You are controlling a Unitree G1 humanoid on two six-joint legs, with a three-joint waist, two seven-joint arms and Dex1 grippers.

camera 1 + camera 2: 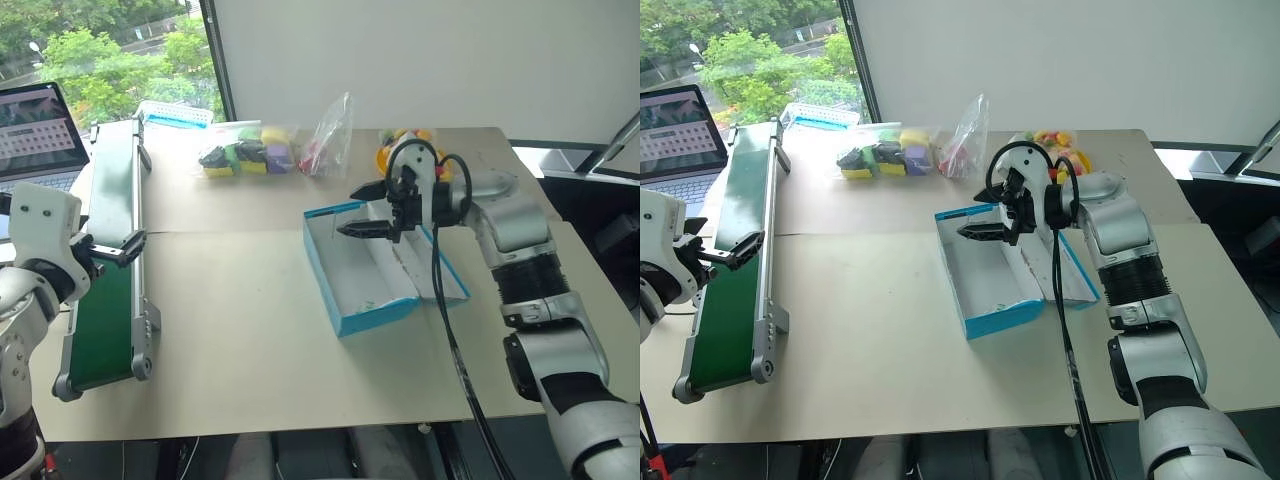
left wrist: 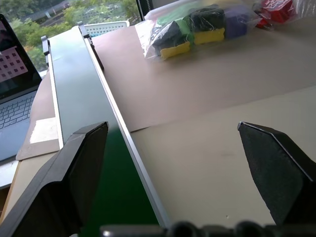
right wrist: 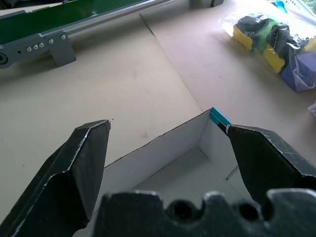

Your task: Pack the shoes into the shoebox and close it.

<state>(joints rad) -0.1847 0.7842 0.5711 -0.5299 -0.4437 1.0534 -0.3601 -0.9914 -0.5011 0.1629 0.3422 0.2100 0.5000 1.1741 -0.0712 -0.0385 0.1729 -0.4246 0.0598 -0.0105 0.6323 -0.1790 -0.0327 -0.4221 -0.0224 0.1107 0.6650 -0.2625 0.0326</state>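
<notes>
Packing has not begun, by my reading: the box holds no shoe and its lid lies open, so the step in hand is still the fetching of a first shoe. Well to the left of the box, past everything else, a laptop [image 1: 35, 130] sits at the table's edge. Nearer the box, though well apart from it, runs the green belt [image 1: 105, 300], and the left end effector [image 2: 173, 124] hovers above the belt's near stretch, its fingers spread wide and holding nothing. Between belt and box lies bare table [image 1: 240, 320]; behind the box, toward the window, rest clear bags [image 1: 245, 150] of coloured toys. The box [image 1: 375, 318] itself stands a little right of the table's middle, turned at a slant, blue outside and white inside, with its floor bare. The right end effector [image 1: 346, 211] hangs over the box's far end, pointing across it toward the belt and tipped slightly down; its fingers are wide apart with nothing between them, and they look clear of the walls, above the far corner. On the box's right side the lid [image 1: 1080, 280] lies flat, white face up, beneath the right arm. The next move, I judge, calls for finding a shoe, closing on it, and carrying it over the box before lowering it inside, without knocking the thin cardboard walls out of place.
</notes>
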